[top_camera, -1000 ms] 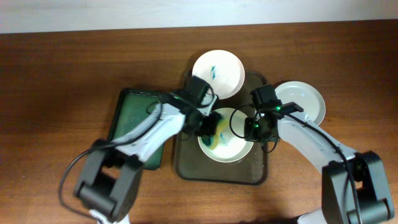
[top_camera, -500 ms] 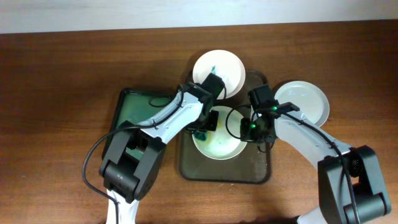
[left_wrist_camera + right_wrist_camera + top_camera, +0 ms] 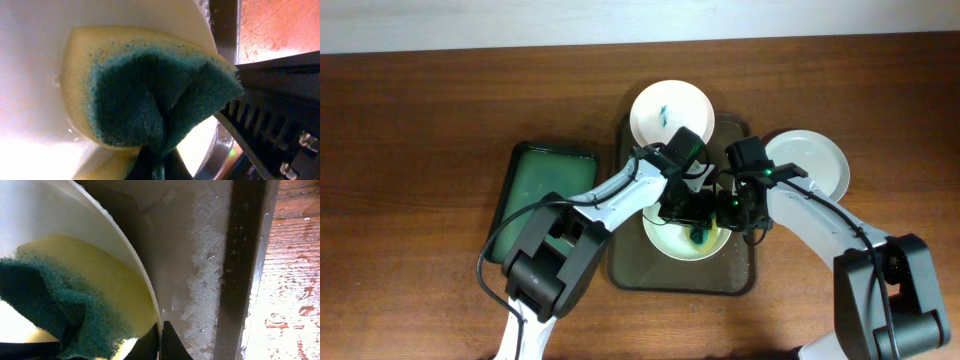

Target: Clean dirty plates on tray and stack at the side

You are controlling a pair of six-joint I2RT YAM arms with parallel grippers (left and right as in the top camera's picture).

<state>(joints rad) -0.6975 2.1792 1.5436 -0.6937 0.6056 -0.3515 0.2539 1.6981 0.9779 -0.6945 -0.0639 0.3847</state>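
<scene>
now | plates (image 3: 670, 112): 3 | tray (image 3: 632, 268): 1 | green tray (image 3: 534, 188): 1 | sponge (image 3: 145, 100): 1

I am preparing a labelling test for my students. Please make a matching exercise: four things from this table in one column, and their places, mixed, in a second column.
Things:
1. smeared plate
2. plate without smear
3. sponge
4. green tray

Places:
A. on the wood, left of the dark tray
B. on the wood, right of the dark tray
C. at the far end of the dark tray
D. inside the middle plate

Pairs: 1-C, 2-B, 3-D, 4-A.
</scene>
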